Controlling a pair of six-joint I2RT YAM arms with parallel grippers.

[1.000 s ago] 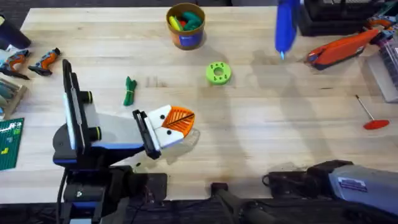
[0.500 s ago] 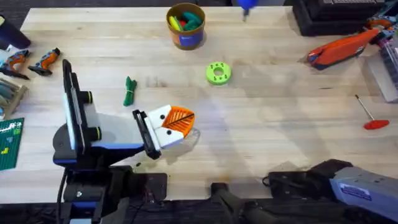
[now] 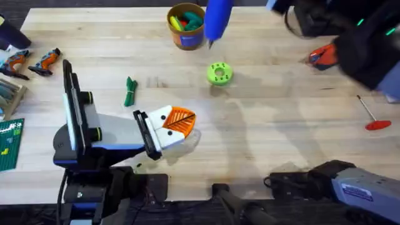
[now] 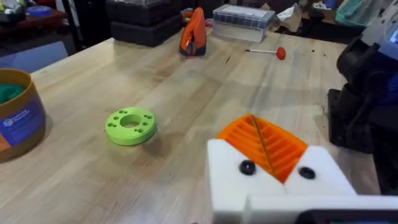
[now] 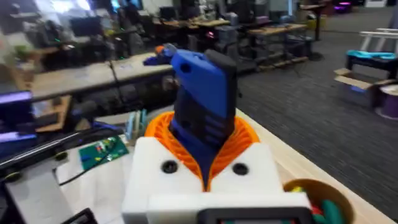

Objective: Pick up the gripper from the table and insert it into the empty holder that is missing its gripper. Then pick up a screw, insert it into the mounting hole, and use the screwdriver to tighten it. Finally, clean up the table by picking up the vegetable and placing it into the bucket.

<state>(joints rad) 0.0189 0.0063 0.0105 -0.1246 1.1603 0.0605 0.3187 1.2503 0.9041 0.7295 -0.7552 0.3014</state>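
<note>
Now, at the far left of the overhead pic two small orange-and-black tools (image 3: 31, 61) lay near the edge of the table (image 3: 281, 125). Lower left was the left arm, w/ its left gripper (image 3: 177, 125) low over the wood. Its white holder (image 3: 164, 119) had the orange ribbed gripper piece (image 3: 181, 117) in it; the left wrist pic showed that piece (image 4: 264, 144) above two dark screw spots. Couldn't tell if the fingers were spread or pressed together.

Just up and left of it lay the dark-green vegetable (image 3: 130, 91), flat on the wood, apart from the gripper.

Top middle stood the yellow-orange bucket (image 3: 186, 26) w/ toy bits inside. Right beside it hung the blue screwdriver (image 3: 217, 19), tip down, over the lime-green disc (image 3: 219, 73). In the right wrist pic the right gripper (image 5: 205, 155) pinched that screwdriver (image 5: 202, 106) between its orange pads (image 5: 163, 134).

Upper right was the right arm, big, dark, blurry, part-hiding the big orange tool (image 3: 322, 55). Far right lay the thin red-handled tool (image 3: 372, 116).
</note>
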